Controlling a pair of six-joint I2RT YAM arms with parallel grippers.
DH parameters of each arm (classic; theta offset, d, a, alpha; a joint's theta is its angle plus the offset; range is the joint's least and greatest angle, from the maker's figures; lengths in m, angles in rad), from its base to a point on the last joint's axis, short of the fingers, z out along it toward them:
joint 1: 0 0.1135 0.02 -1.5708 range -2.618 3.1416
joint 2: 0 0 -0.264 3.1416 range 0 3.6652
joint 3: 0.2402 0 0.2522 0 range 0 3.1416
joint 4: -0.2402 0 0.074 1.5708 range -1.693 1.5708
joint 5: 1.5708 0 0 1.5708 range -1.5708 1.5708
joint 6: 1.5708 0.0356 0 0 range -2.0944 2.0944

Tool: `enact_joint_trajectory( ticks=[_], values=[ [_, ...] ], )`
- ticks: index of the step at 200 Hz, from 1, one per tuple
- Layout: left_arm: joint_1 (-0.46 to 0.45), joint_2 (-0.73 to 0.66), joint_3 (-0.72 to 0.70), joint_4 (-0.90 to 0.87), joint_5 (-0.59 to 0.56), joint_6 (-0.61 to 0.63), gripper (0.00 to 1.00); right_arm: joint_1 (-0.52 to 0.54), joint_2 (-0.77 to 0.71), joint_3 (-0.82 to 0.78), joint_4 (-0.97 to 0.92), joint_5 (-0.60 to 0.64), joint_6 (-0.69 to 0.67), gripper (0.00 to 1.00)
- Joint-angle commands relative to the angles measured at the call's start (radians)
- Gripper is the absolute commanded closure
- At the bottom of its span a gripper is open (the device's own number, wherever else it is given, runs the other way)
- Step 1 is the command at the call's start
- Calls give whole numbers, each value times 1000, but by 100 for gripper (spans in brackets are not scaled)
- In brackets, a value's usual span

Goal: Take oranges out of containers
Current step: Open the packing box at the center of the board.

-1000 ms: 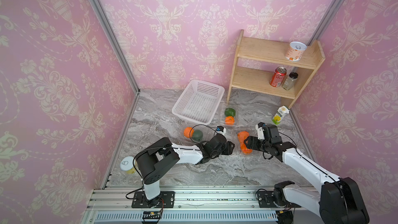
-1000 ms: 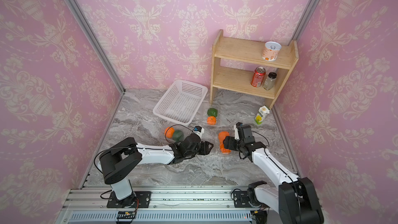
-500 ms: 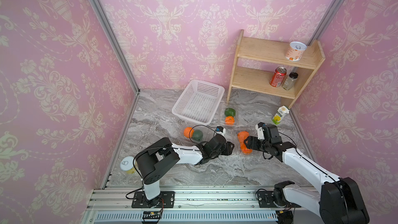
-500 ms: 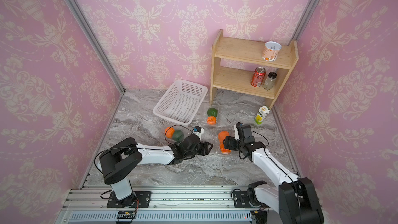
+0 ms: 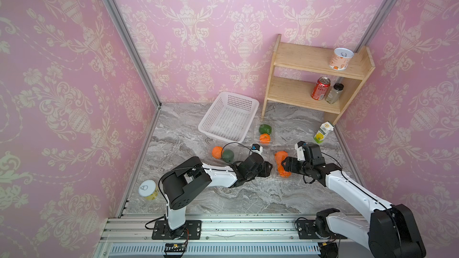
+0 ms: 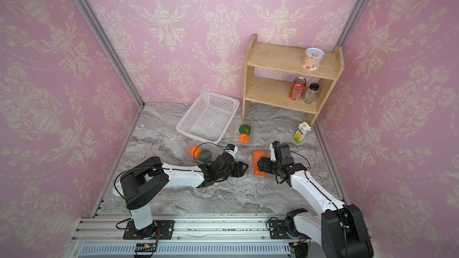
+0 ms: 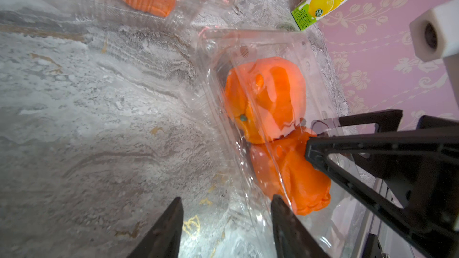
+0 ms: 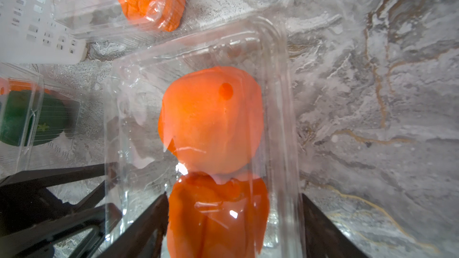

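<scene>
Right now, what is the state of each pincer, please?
Left pincer: open at the rim of the clear tray, holding nothing.
Right pincer: open, astride one orange.

Wooden shelf (image 5: 298,60): pale tin (image 5: 341,59) on top board; red can (image 5: 320,88), dark-lidded jar (image 5: 334,93) on lower board. Juice carton (image 5: 323,132) at its foot; white basket (image 5: 227,120) beside it.

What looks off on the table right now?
In the nearest clear container, the far orange has a round pit and its neighbour looks squashed, lumpy. The white basket sits skewed to the table edges. Nothing spilled.
</scene>
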State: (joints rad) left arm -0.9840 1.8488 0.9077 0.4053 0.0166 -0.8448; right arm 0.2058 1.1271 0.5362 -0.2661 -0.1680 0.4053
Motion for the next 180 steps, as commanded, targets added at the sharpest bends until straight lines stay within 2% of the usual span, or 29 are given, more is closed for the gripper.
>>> enact_joint_trajectory(
  ticks=[1, 20, 37, 72, 87, 135, 180],
  values=[
    [-1, 26, 3, -38, 5, 7, 54, 9, 19, -19, -59, -11, 12, 20],
    [-1, 14, -30, 28, 2, 1, 71, 9, 20, -19, -58, -11, 13, 20],
    [1, 7, -34, 28, -2, 0, 81, 9, 21, -18, -59, -8, 12, 20],
    [1, 18, -20, 17, 12, 4, 79, 10, 19, -18, -56, -8, 12, 20],
    [1, 24, -21, 27, 15, 1, 73, 10, 17, -20, -57, -6, 12, 20],
    [4, 38, -22, 57, 37, -9, 72, 14, 24, -18, -56, -11, 10, 20],
    [4, -9, -41, 52, 37, -13, 73, 15, 25, -18, -58, -6, 11, 20]
  ],
)
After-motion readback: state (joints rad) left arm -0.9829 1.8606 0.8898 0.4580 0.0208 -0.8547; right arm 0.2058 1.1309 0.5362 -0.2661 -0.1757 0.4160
